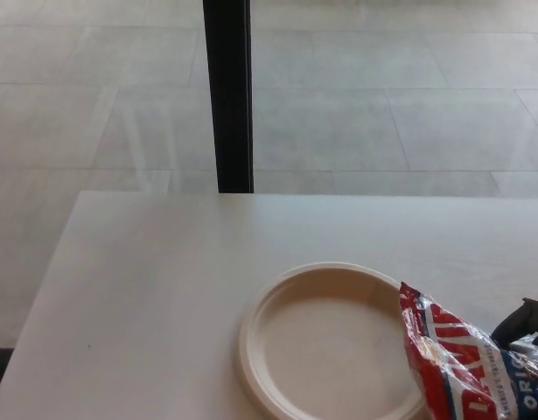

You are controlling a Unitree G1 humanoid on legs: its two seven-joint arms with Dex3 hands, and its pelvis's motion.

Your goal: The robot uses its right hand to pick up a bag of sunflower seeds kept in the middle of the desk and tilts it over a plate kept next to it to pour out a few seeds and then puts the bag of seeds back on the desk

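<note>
Over at the worktop's (146, 289) near right corner, the right robot hand (520, 322) grips the seed bag (465, 363), fingers clamped on its right end. Bag's red top overlaps the cream plate's (251, 350) right rim, plate bare inside.

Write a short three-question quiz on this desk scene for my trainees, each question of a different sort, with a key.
1. True or false: seeds already lie in the plate.
2. Multiple choice: the seed bag overlaps which edge of the plate in the picture? A) left B) far C) right
3. Short answer: which of the robot's hands shows, and what is it doing?

Key
1. False. The plate's inside looks bare.
2. C. The bag's red top reaches over the plate's right rim.
3. The right hand, at the picture's right edge; it holds the bag. The left hand is out of view.
</note>
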